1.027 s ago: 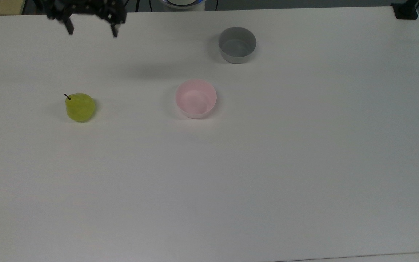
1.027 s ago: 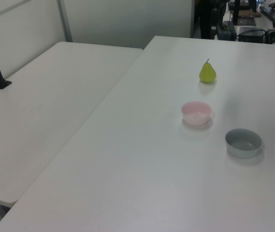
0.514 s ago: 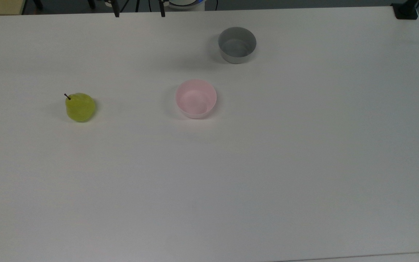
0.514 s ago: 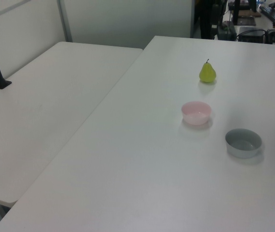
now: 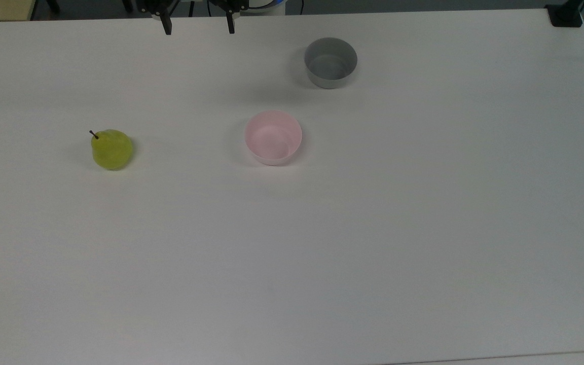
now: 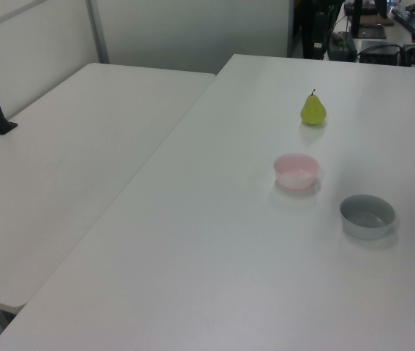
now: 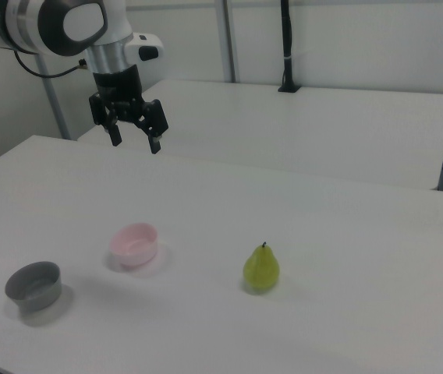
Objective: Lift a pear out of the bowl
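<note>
Top view: wide bare bench (image 5: pixel 373 253), its near half open. Pincer (image 7: pixel 134 142) hangs high over the far edge, fingers apart, holding nothing. Grey bowl (image 5: pixel 330 62) sits near that edge, pink bowl (image 5: pixel 273 137) mid-bench; pear (image 5: pixel 112 149) stands upright on the bench, well apart at the top view's left.

Lab: white tables (image 6: pixel 120 146), mounted robot arm (image 7: pixel 58 23).

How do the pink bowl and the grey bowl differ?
The pink bowl is pale pink; the grey bowl is grey. In the top view the pink bowl sits nearer the pear, while the grey bowl sits nearer the table's upper edge. Both are small, round, upright and empty.
</note>
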Robot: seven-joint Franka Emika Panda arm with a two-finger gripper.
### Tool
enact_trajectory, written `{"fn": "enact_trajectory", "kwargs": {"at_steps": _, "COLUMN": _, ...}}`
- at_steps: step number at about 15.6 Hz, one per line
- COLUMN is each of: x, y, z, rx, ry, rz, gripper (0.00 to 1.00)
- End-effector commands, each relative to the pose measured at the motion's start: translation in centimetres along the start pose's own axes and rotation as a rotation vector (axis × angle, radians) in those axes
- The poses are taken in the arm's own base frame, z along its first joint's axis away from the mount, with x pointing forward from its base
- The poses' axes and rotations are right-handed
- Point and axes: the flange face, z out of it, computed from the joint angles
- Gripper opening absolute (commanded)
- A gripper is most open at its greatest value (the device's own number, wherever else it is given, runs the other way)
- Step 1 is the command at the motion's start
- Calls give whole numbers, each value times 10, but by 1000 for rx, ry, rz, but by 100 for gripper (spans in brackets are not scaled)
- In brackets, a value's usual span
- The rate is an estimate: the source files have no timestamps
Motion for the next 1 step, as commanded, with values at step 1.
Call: {"fn": "enact_trajectory", "kwargs": {"at_steps": 1, "x": -2, "y": -3, "z": -1, "rx": 12, "ry": 22, "rz": -8, "gripper": 100}}
